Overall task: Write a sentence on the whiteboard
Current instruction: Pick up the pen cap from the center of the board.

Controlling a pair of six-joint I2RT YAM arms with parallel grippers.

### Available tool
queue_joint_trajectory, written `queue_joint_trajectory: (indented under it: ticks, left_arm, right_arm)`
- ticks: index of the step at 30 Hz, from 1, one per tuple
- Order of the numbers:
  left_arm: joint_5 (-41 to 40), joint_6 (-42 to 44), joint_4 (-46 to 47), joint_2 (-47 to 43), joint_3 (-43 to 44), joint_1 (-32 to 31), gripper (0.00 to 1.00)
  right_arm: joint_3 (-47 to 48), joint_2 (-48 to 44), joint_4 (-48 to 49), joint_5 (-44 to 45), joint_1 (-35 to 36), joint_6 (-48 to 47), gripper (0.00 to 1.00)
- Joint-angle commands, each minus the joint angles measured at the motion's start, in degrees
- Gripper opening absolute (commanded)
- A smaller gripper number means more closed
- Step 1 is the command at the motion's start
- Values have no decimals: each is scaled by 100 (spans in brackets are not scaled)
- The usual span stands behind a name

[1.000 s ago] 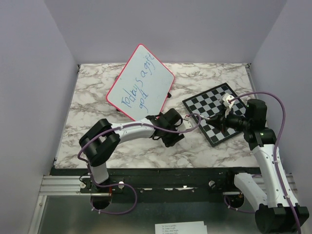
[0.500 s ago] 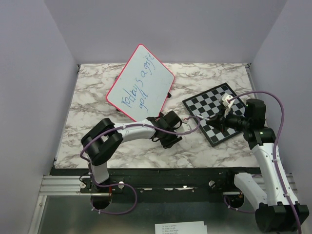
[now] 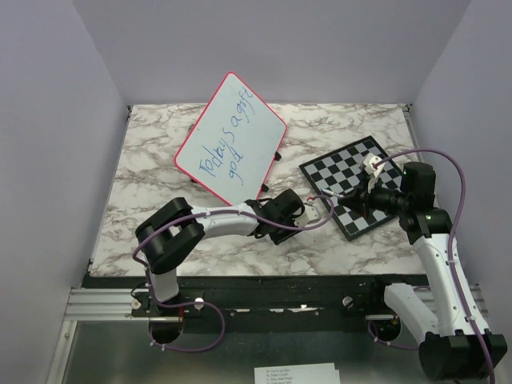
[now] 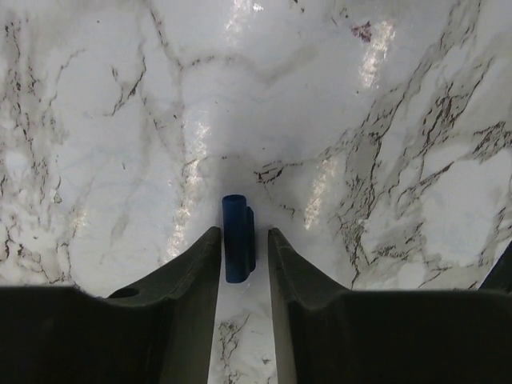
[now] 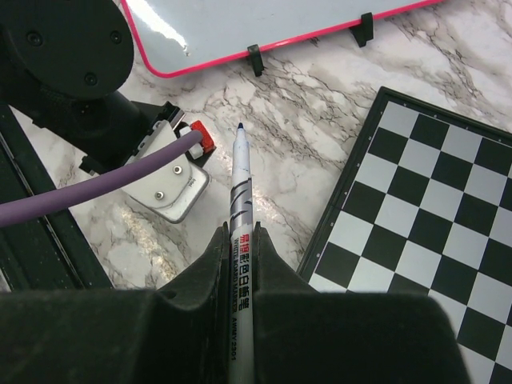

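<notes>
Over the last second the left claw, open around a blue cap, has slid a little toward the lower middle of the overhead view, off the near edge of the whiteboard and low over bare counter. The right claw has barely moved over the chessboard at right, pinching the marker with its bare tip aimed at the board. The whiteboard stays propped in the upper centre with its blue sentence unchanged, so the writing seems paused, with the left arm probably about to pick up the cap.
</notes>
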Motion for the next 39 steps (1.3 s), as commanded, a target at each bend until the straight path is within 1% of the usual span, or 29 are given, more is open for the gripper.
queue_joint_trajectory:
  ticks: [1,3,7,10,11,14,16,17,20,21,24,28,31,32,34,35,39]
  left_arm:
    - [-467,-199,214,49,-302,-144,42]
    - [-477,-243,276,31,-311,-144,44]
    - [-450,-234,241,66,-285,-144,43]
    - [-398,-243,197,128,-302,-144,37]
    - [-397,-252,179,128,-311,-144,33]
    - [-327,-226,162,76,-355,-144,23]
    - [-327,-208,109,40,-364,-144,21]
    - [-336,-182,83,31,-364,-144,22]
    - [-397,-129,39,-30,-373,-144,34]
    - [-397,-85,30,-56,-382,-144,36]
    - [-389,-15,-66,-118,-382,-135,37]
    - [-319,91,-155,-92,-320,-135,34]
    - [-248,108,-190,-57,-285,-135,29]
    - [-222,117,-207,-39,-276,-135,24]
    - [-204,126,-260,-4,-241,-135,13]
    - [-195,161,-269,5,-232,-118,1]
    - [-274,248,-374,-47,-180,-56,0]
  right_arm:
    - [79,22,-136,-18,-45,-65,1]
    - [79,13,-145,-26,-36,-65,1]
    - [79,22,-153,-44,-36,-74,1]
    - [87,31,-153,-44,-36,-83,1]
    - [79,31,-153,-44,-45,-83,1]
    - [87,40,-171,-61,-36,-91,1]
    - [96,48,-188,-70,-36,-100,1]
    - [96,66,-189,-79,-36,-100,0]
    - [105,66,-197,-88,-45,-109,1]
    - [105,57,-206,-79,-149,-100,1]
    - [105,66,-206,-79,-159,-118,1]
    - [114,92,-232,-88,-159,-127,1]
    - [114,101,-241,-97,-159,-135,1]
    - [114,92,-250,-97,-159,-135,1]
    - [114,110,-259,-105,-159,-144,0]
    - [114,119,-259,-105,-159,-144,1]
    - [131,162,-294,-132,-159,-171,1]
